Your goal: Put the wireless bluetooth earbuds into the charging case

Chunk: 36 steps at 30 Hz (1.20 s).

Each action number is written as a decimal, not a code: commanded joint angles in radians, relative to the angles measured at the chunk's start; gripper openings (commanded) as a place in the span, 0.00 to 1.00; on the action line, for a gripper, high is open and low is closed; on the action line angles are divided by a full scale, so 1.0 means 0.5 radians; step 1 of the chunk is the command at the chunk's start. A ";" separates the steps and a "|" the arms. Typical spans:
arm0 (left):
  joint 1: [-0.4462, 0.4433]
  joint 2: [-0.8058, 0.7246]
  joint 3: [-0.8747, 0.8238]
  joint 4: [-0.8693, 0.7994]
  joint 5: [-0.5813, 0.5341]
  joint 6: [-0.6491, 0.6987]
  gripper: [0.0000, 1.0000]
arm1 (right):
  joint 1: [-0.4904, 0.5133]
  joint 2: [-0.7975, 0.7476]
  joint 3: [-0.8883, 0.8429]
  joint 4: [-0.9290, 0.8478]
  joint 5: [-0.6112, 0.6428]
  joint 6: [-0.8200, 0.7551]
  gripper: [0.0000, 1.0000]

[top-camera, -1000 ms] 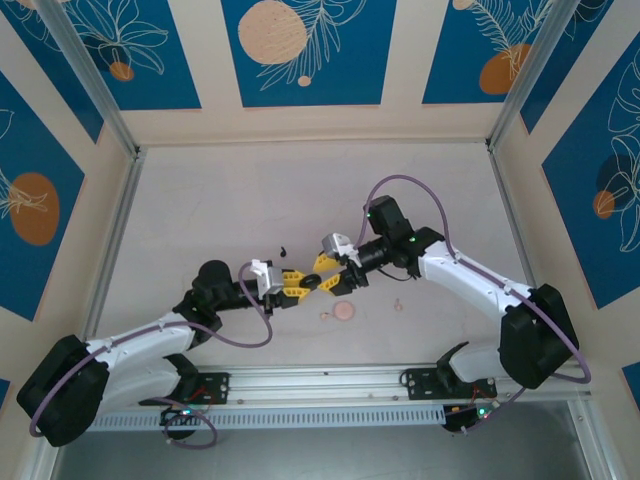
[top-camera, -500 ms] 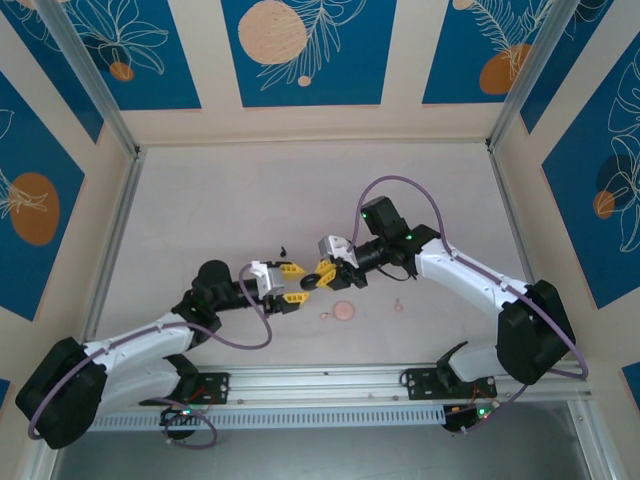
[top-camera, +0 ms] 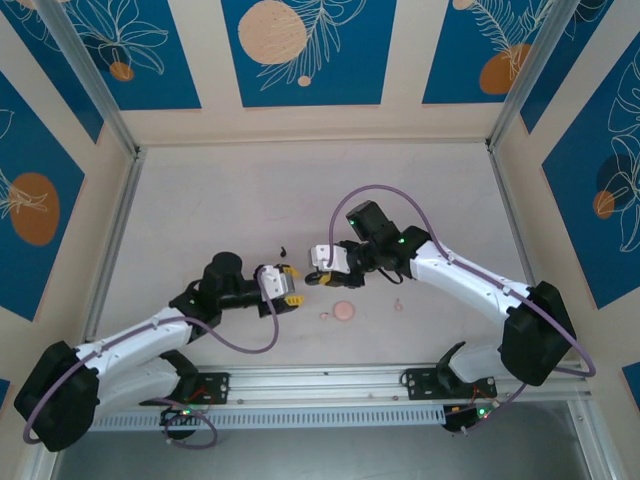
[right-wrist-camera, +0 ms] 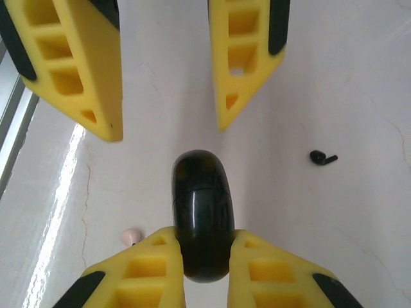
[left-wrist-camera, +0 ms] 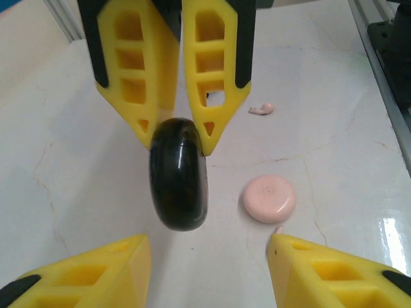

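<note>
Glossy black case (right-wrist-camera: 202,212) looks light, hard, slippery; right fingers (right-wrist-camera: 260,263) clamp its flat faces, left fingers (left-wrist-camera: 96,269) apart at nine o'clock

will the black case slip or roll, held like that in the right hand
Probably slippery: the black case looks glossy, and the right hand pinches only one end. Set down on edge, its rounded shape would likely roll or tip flat.

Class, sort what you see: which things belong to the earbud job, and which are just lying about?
Job: black case, held in right hand; black earbud; pink earbud; pink disc case.
Just there: purple cable; metal rail; patterned wall panels.
</note>
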State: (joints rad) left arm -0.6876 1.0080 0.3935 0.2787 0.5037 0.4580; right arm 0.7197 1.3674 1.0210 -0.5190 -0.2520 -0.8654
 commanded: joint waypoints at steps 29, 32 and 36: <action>0.010 0.045 -0.049 0.300 0.149 -0.130 0.13 | -0.024 -0.021 -0.103 0.262 -0.379 0.117 0.50; 0.010 0.020 -0.092 0.450 0.202 -0.210 0.13 | -0.142 -0.186 -0.323 0.535 -0.612 0.256 0.54; 0.010 0.032 -0.129 0.640 0.281 -0.313 0.13 | -0.257 -0.305 -0.481 0.780 -0.891 0.427 0.55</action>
State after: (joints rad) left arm -0.6865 1.0351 0.3462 0.4847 0.5789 0.3534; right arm 0.6094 1.2480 0.8124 -0.2684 -0.5365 -0.7372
